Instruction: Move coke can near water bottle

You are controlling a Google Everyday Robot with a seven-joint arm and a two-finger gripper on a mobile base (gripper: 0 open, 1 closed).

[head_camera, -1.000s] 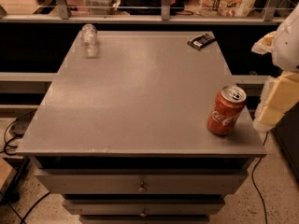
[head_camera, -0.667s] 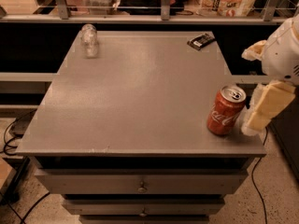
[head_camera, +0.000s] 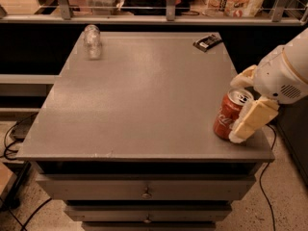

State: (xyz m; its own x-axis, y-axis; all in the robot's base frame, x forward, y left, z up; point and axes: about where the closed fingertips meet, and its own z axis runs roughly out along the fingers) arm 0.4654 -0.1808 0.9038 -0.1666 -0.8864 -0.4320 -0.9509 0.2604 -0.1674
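Currently gripper (head_camera: 237, 107) at near-right table (head_camera: 144, 100) edge, fingers apart, straddling coke can (head_camera: 229, 113), possibly touching it; water bottle (head_camera: 91, 41) far-left.

Dim, warm light from above.
The counter (head_camera: 144, 95) carries a soft sheen; the pale claw (head_camera: 237, 109), fingers spread around the coke can (head_camera: 225, 118) at the right edge, stands brightest.

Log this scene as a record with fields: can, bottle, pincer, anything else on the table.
can: red aluminium coke can, standing, front-right of the grey table
bottle: small clear plastic water bottle, back-left corner, far from the can
pincer: cream robot pincer, at the can's right side
other: flat dark packet, back-right
task: can not yet near bottle
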